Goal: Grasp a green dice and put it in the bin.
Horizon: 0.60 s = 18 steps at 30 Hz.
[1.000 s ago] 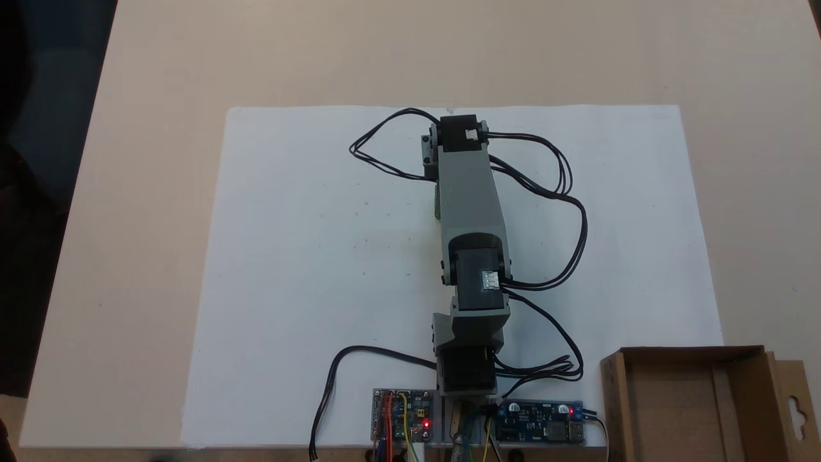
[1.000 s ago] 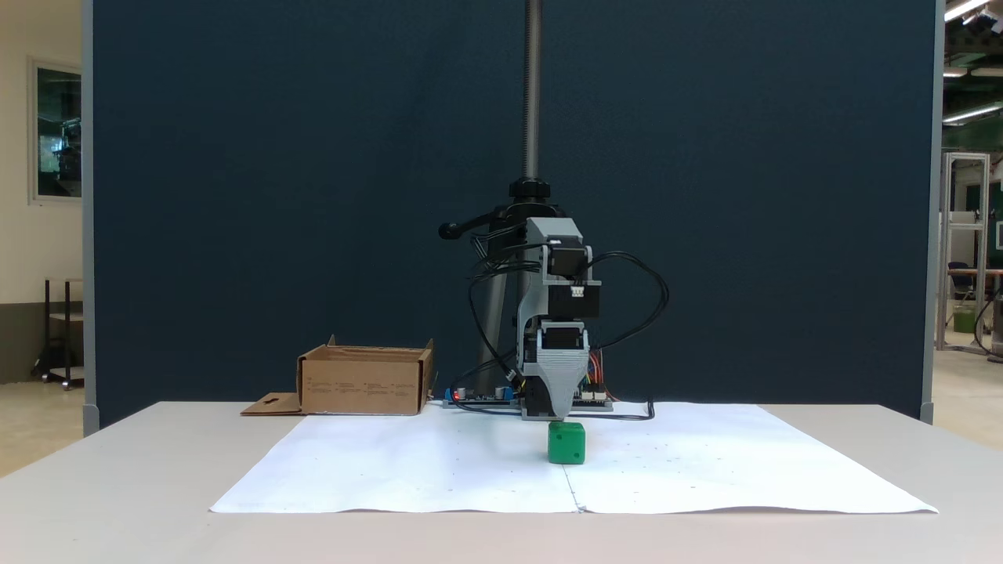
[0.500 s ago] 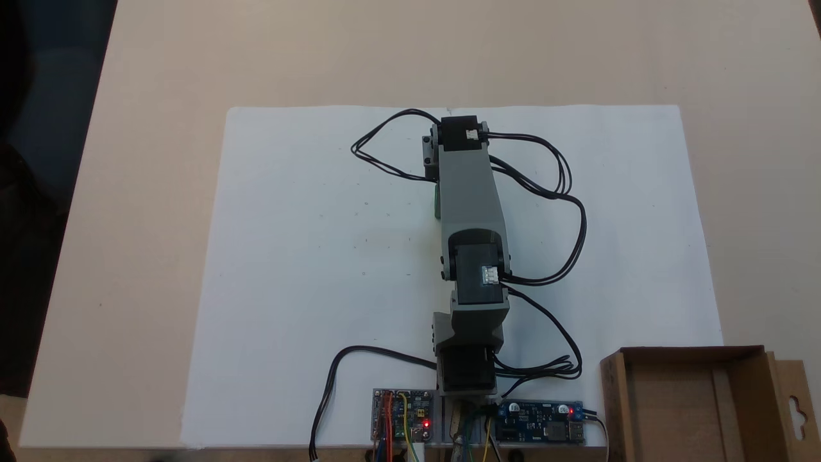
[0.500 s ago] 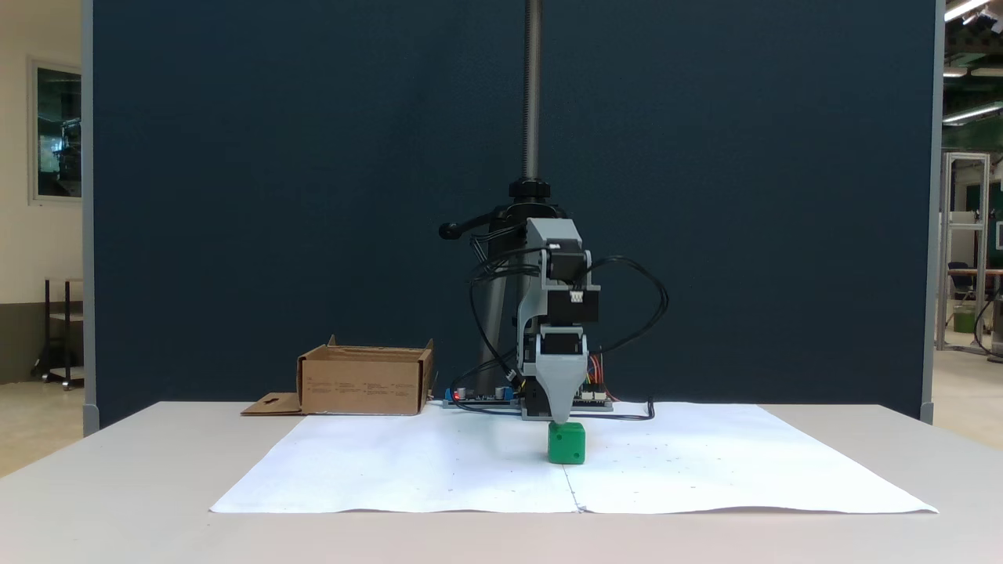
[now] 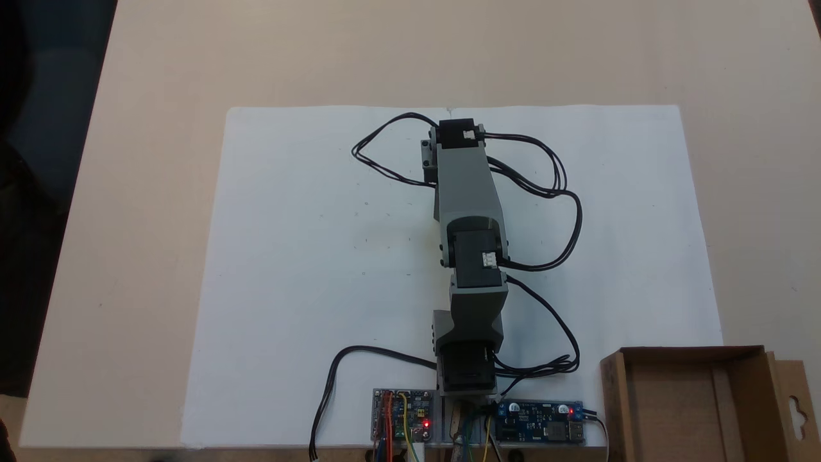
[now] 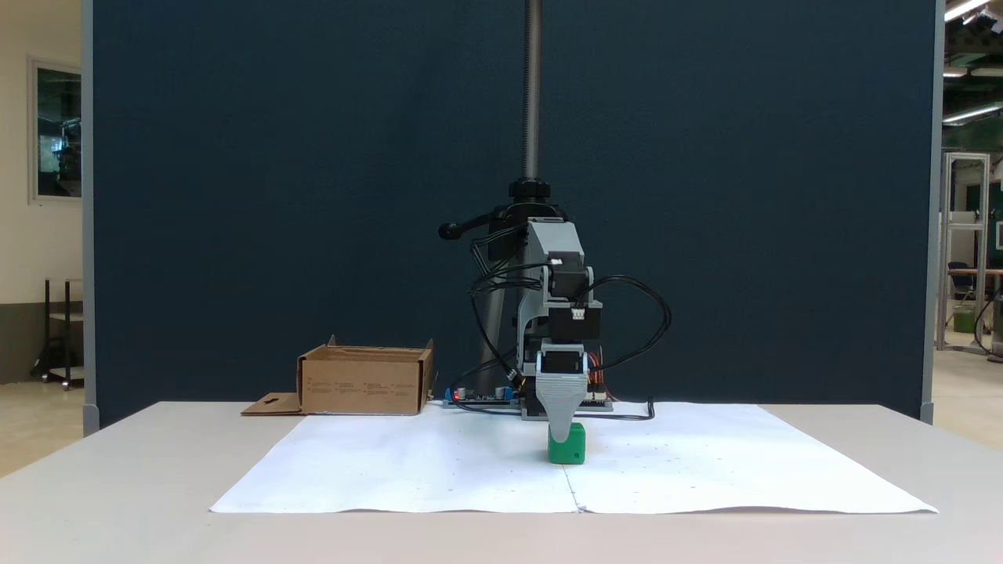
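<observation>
The green dice [image 6: 570, 450] rests on the white paper in front of the arm's base. My gripper [image 6: 562, 435] points straight down, and its grey front jaw overlaps the top of the dice. The other jaw lies behind that one, so the gap between them is hidden. Seen from above, the grey arm [image 5: 467, 186] reaches out over the sheet and covers the dice. The bin [image 5: 614, 404], a shallow brown cardboard box with a slotted flap, stands at the lower right of that view. From the front, the bin [image 6: 364, 384] is at the left, near the base.
A white paper sheet [image 5: 308, 256] covers the middle of the table. Two circuit boards [image 5: 403, 414] with red lights sit at the arm's base. Black cables [image 5: 564, 192] loop to the right of the arm. Behind the base stand a metal pole [image 6: 533, 94] and a dark blue partition.
The gripper has come down from just above the dice until its jaw overlaps the dice's top. The dice and the bin have not moved.
</observation>
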Available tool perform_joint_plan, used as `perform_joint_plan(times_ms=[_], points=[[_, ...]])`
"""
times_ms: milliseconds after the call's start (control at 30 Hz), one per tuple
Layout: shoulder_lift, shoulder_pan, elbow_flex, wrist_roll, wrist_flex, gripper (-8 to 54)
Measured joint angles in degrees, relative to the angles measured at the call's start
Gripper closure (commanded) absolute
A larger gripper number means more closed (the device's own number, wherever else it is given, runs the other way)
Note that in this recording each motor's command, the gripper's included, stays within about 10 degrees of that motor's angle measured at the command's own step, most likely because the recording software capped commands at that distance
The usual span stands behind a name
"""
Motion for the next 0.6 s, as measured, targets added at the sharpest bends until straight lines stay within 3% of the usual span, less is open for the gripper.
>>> perform_joint_plan(times_ms=[600], points=[[-3.3,-0.1,-0.1,0.0,-1.7,3.5]])
